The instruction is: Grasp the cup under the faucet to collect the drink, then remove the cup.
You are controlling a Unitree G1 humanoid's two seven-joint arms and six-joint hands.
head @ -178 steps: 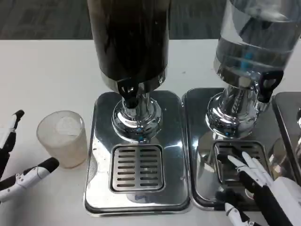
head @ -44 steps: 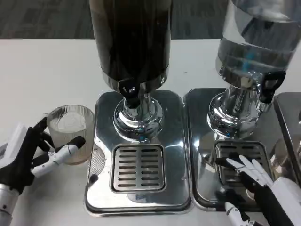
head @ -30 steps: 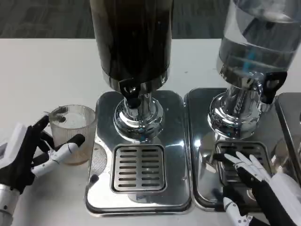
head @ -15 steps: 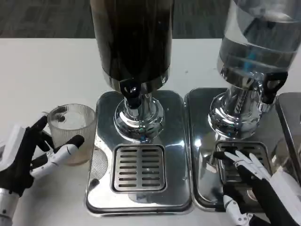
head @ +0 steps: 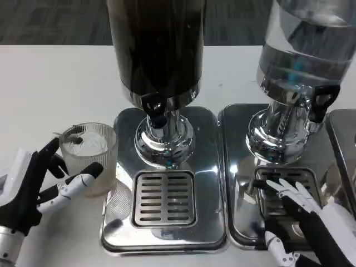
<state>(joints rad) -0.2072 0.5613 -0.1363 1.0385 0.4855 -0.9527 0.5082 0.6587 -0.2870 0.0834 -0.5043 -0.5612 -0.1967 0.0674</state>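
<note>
A clear ribbed plastic cup [head: 90, 157] stands at the left edge of the steel drip tray [head: 122, 222], left of the grille [head: 163, 198]. My left hand [head: 40, 186] grips the cup from the left, fingers wrapped around its lower front and back. The dark drink dispenser [head: 155, 47] rises behind the tray, its black tap [head: 154, 109] above the grille. My right hand [head: 308, 222] hovers open above the second tray's grille [head: 273, 186], under the clear dispenser [head: 303, 47].
The clear dispenser's black tap [head: 318, 104] hangs above my right hand. A third steel tray [head: 340, 139] shows at the far right edge. White table [head: 50, 89] stretches to the left and behind the dispensers.
My left hand closed around the cup and has shifted it rightward, up against the drip tray's left edge. My right hand has barely moved.
</note>
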